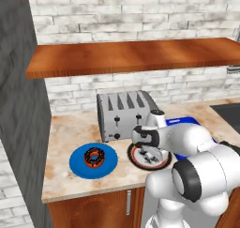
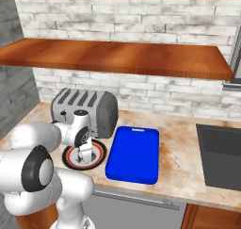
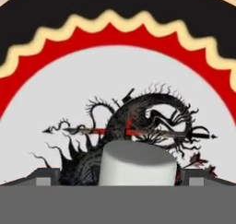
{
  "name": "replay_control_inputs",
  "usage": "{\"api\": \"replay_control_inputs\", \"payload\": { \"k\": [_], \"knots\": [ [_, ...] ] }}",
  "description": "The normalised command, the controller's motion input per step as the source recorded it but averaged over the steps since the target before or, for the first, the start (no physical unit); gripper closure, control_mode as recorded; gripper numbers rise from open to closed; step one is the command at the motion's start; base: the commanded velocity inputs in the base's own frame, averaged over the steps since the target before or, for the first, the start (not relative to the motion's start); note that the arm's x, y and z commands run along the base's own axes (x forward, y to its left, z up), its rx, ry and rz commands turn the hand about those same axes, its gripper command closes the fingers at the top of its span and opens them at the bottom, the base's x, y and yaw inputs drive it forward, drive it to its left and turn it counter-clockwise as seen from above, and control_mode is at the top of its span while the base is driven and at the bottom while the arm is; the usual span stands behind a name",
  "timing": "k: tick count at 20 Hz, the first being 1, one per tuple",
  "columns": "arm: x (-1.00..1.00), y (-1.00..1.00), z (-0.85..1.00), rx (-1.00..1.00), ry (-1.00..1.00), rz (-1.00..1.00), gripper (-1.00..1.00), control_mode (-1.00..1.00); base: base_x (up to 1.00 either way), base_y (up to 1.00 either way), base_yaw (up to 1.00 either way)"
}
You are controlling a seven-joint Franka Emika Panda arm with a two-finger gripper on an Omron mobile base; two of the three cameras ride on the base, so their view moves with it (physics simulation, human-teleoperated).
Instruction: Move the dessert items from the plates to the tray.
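left base view: doughnut [image 1: 94,157] sits on the round blue plate [image 1: 77,168], lower left of centre; gripper [image 1: 151,157] is down over the patterned plate [image 1: 161,165] just right of it; blue tray [image 1: 186,122] pokes out behind the arm

right base view: tray [image 2: 133,153] is mid-frame, right beside the patterned plate [image 2: 71,158]; toaster [image 2: 84,111] behind

hand view: white piece [image 3: 137,164] is bottom centre on the dragon print, sitting between the finger tips [image 3: 43,176]; claw looks apart around it, not squeezing yet

handling guess: tiny, light, probably squishy; pinch the round sides gently, mid-height
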Motion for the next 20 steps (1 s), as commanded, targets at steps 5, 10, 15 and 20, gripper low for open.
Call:
{"api": "replay_control_inputs", "payload": {
  "k": [5,10,15,20],
  "knots": [
    [0.0,0.0,0.1,0.0,0.0,-0.01,1.0,-1.0,0.0,0.0,0.0],
    [0.0,-0.15,0.66,-0.03,0.0,-0.17,1.0,-1.0,0.0,0.0,0.0],
    [0.0,-0.82,0.55,-0.09,0.0,-0.16,1.0,-1.0,0.0,0.0,0.0],
    [0.0,-1.0,0.05,-0.06,0.0,-0.07,1.0,-1.0,0.0,0.0,0.0]
  ]
}}
